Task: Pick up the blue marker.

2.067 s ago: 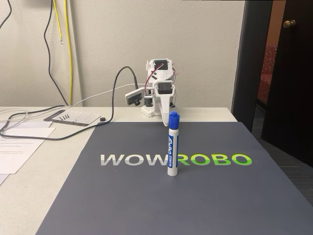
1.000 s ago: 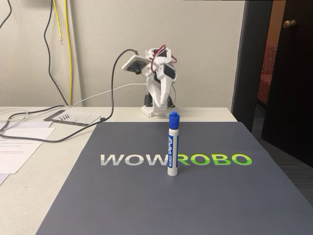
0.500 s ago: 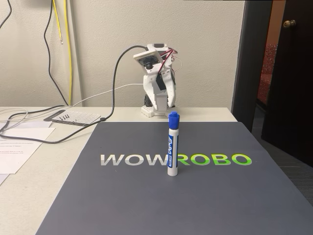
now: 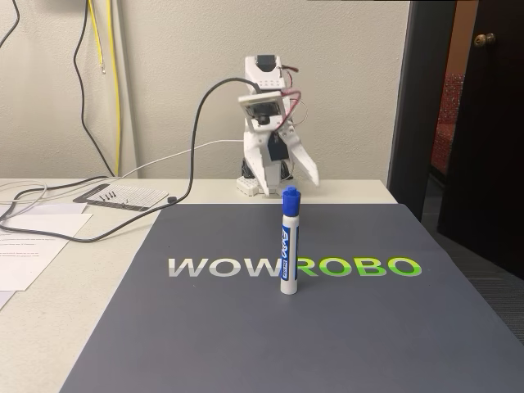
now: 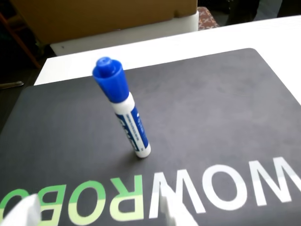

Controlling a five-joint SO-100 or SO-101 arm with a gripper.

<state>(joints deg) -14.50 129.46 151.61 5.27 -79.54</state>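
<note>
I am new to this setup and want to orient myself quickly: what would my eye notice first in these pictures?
First, the blue marker standing upright, cap up, on the dark mat, on the "WOWROBO" lettering in the fixed view. Behind it, at the table's far edge, the white arm points its open end effector mostly forward and partly down, well apart from the marker.

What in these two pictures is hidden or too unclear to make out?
- Hand: in the wrist view only the two blurred fingertips show at the bottom edge.
- Blue marker: the small print on its label is too small to read in the fixed view and blurred in the wrist view.
- Papers: cut off by the fixed view's left edge, text too small.
- Arm base: partly hidden behind the hand in the fixed view.
</note>
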